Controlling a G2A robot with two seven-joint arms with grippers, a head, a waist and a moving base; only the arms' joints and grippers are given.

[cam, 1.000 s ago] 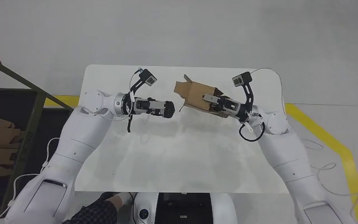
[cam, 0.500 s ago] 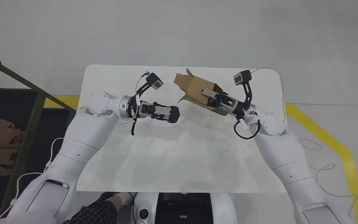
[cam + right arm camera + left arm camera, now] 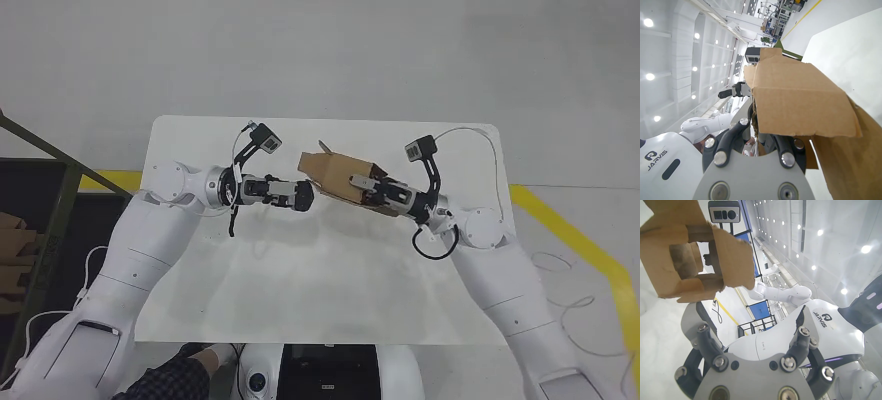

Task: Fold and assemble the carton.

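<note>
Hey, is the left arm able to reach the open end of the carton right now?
Probably yes. The left end effector is open and sits just beside the carton, whose open end faces it with nothing between them. The right end effector grips the carton's far side, so it looks steady.

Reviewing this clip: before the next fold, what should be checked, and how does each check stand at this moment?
1. Right hand grips the brown cardboard carton: ok, shut on its wall.
2. Left hand free for folding: ok, open and empty.
3. Left hand lined up with the carton's open end: ok, close beside it; whether they touch, cannot tell.
4. End flaps folded in: not ok, they stand open and you can see through the carton.
5. Carton lifted clear of the white table: ok.
</note>
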